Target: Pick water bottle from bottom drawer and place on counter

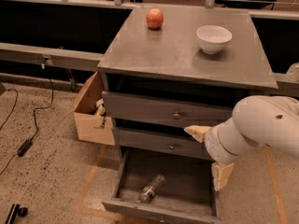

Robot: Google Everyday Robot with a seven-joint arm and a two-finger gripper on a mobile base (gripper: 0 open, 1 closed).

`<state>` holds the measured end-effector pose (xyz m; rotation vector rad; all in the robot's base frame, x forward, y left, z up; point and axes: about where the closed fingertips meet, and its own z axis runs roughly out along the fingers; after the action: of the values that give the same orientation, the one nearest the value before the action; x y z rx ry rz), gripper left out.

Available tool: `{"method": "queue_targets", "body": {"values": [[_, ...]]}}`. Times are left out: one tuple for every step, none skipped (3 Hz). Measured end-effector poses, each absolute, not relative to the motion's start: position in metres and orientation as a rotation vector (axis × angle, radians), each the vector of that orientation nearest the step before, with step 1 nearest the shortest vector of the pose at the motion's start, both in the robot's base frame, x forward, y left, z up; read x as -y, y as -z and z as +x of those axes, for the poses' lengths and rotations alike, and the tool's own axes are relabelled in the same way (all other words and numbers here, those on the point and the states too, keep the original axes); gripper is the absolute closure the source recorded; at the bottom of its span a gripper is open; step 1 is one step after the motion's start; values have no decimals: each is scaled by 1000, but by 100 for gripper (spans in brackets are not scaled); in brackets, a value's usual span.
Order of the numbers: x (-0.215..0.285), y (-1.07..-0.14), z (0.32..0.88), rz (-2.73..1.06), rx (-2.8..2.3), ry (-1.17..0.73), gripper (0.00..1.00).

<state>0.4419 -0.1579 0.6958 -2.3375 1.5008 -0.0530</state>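
The water bottle [151, 189] lies on its side in the open bottom drawer [159, 212], cap pointing towards the drawer front. The counter [173, 57] tops the grey cabinet; the two knobbed drawers under it are shut. My gripper [210, 154] hangs in front of the cabinet's right side, above the right part of the bottom drawer and to the right of the bottle. Its two beige fingers [196, 132] are spread apart and hold nothing. The white arm comes in from the right edge.
A red apple [154, 18] and a white bowl [213, 38] stand on the back of the counter. An open cardboard box [88, 112] sits against the cabinet's left side. Cables [27, 141] lie on the floor at the left.
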Motion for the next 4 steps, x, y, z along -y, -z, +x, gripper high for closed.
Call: {"method": "queue_targets", "body": {"values": [[139,-639,464,-2418,-1312,73,0],[118,-576,484,-2529,-1036,90,0],[97,-518,496,-2645,-795,152,0],[84,-466,499,-2718,-692,193,0]]}}
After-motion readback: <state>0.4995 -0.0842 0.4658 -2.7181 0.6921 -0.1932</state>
